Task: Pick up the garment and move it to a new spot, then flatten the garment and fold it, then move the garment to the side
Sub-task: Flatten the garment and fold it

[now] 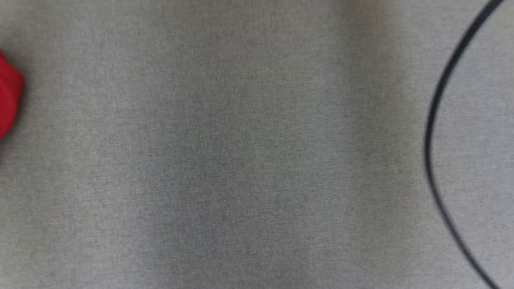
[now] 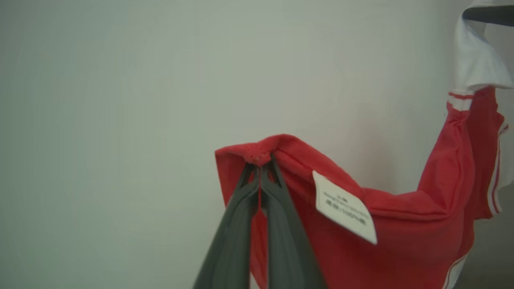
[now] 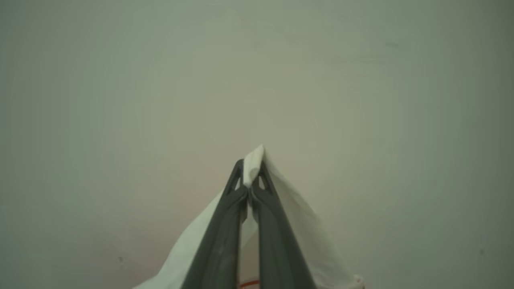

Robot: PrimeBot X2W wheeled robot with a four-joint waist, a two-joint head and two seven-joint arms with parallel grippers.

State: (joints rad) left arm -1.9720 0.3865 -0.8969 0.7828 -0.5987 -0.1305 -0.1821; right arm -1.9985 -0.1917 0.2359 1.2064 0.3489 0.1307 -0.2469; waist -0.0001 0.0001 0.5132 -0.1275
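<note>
The worktop point(image 1: 249, 160) is covered in grey woven cloth and takes up nearly the whole head view. A thin dark curved line point(image 1: 431, 132) crosses it at the right; this is a cable.

The garment point(image 2: 401, 233) is red with narrow white stripes and a white section. It is held at two points and sags between them in front of a pale, plain background. In the left wrist view the red body dips in the middle, then rises to the white section at the top right corner. In the head view a small red piece of it point(image 1: 9, 96) shows at the left edge; whether it touches the worktop there cannot be told.

The left end effector point(image 2: 262, 162) is fully closed, its two dark fingers pinching a folded red edge of the garment. The right end effector point(image 3: 251, 168) is likewise fully closed, gripping a peak of the white fabric point(image 3: 305, 224), which drapes down on both sides of the fingers.

A white label point(image 2: 345, 206) with small, unreadable print hangs tilted from the red edge, just beside the left end effector.
</note>
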